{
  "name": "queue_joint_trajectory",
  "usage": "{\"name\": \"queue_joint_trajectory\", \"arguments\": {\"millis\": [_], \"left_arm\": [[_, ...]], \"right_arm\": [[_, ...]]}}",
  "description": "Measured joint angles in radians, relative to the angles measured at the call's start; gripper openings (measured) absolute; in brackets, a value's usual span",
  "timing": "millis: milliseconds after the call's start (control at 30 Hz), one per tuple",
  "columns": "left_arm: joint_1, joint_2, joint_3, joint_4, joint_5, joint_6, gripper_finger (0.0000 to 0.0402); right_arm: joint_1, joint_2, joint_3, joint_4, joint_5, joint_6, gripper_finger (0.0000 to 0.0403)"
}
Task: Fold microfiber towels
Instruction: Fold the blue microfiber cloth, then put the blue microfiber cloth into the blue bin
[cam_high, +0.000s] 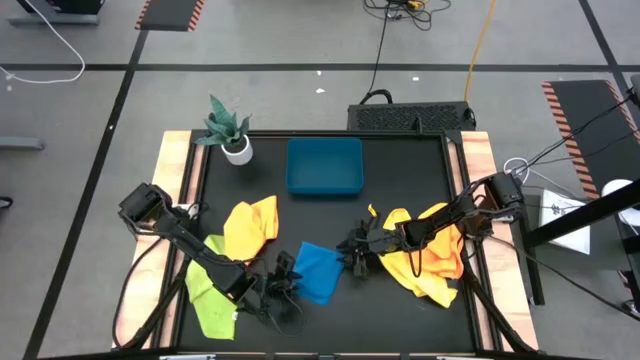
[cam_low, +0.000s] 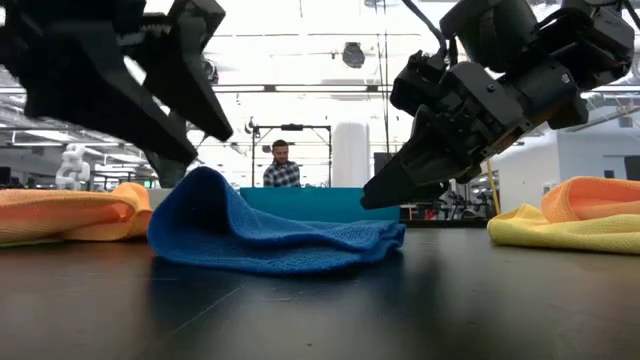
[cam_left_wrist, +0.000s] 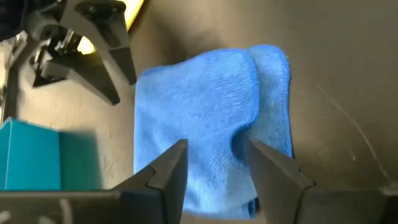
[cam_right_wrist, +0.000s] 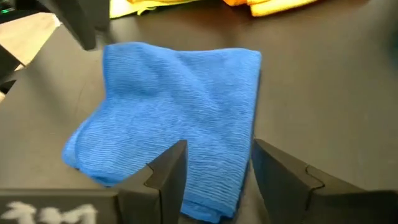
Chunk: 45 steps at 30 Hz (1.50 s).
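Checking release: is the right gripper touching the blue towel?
Apart. In the low view the right gripper hangs above the blue towel, with background showing between its tip and the cloth. The right wrist view shows its jaws open with the towel lying flat below.

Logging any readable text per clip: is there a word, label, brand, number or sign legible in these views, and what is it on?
None can be read.
White marks on the right gripper's own body, at the right wrist view's lower edge: too blurred to read.
White paper sheet beside the table, high view: no legible print.
Blue towel, blue tray: no labels visible.
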Motion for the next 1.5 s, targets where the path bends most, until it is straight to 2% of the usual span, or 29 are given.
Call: {"name": "queue_joint_trajectory", "arguments": {"millis": [133, 400, 467, 600, 700, 967, 1133, 1300, 1433, 1500], "left_arm": [[0.013, 0.0, 0.052, -0.115, -0.001, -0.099, 0.0195], [0.111, 0.0, 0.021, -0.098, 0.008, -0.189, 0.018], [0.136, 0.0, -0.003, -0.064, 0.065, -0.198, 0.0172], [0.147, 0.0, -0.063, 0.027, 0.261, -0.189, 0.0159], [0.131, 0.0, -0.102, 0.044, 0.327, -0.197, 0.0153], [0.112, -0.003, -0.113, 0.045, 0.3, -0.182, 0.0152], [0.122, -0.074, -0.095, 0.058, 0.24, -0.107, 0.0154], [0.154, -0.154, -0.098, 0.056, 0.206, -0.069, 0.0154], [0.216, -0.165, -0.11, 0.092, 0.254, -0.049, 0.0154], [0.262, -0.165, -0.126, 0.124, 0.335, -0.027, 0.0154]], "right_arm": [[-0.017, 0.0, 0.0, -0.019, -0.005, 0.025, 0.0206], [-0.028, 0.0, 0.0, -0.021, -0.027, 0.03, 0.0233], [-0.028, 0.0, 0.0, -0.022, -0.027, 0.03, 0.0233], [-0.028, 0.0, 0.0, -0.027, -0.027, 0.03, 0.0232], [-0.028, 0.0, 0.0, -0.032, -0.027, 0.029, 0.0232], [-0.027, 0.0, 0.0, -0.032, -0.027, 0.028, 0.0231], [-0.03, 0.0, 0.0, -0.04, -0.077, 0.051, 0.0231], [-0.041, 0.0, 0.0, -0.082, -0.079, 0.089, 0.0231], [-0.062, 0.0, 0.0, -0.089, -0.079, 0.121, 0.0231], [-0.073, 0.0, 0.0, -0.092, -0.084, 0.133, 0.0231]]}}
